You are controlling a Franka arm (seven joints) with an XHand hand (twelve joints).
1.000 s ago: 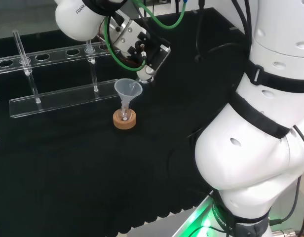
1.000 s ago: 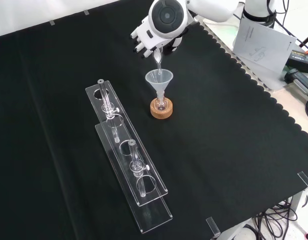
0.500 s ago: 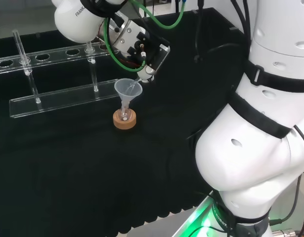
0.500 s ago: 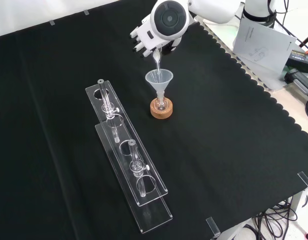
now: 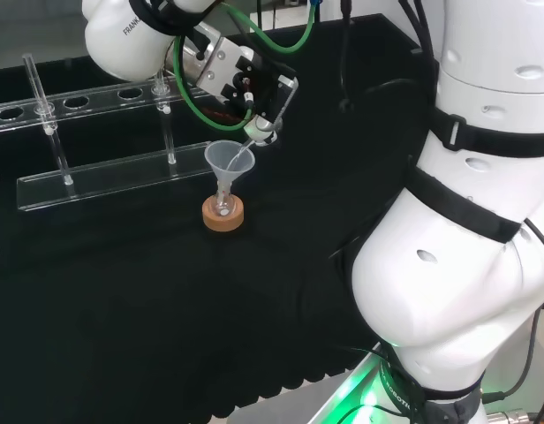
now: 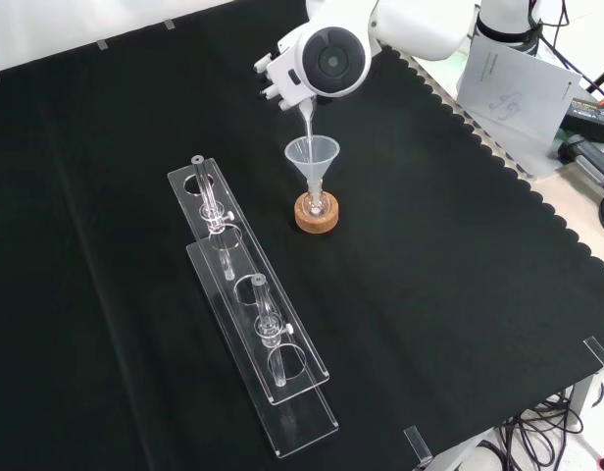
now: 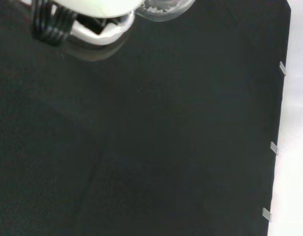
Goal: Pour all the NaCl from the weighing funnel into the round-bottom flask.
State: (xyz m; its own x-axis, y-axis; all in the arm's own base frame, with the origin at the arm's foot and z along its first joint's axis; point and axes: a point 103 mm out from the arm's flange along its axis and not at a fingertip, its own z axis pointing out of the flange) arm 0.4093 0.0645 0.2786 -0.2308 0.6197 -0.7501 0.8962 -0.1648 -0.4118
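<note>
My robot hand (image 6: 282, 74), fingers curled around the weighing funnel (image 6: 308, 116), tips its stem into the plastic funnel (image 6: 312, 154) atop the round-bottom flask (image 6: 316, 204) on its cork ring (image 6: 317, 217); pouring appears underway, completion unconfirmed.

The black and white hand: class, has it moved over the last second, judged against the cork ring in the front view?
No. The black and white hand has stayed in place above the unmoved cork ring.

Even, bright overhead light; blurred hand (image 7: 87, 19) close up.
</note>
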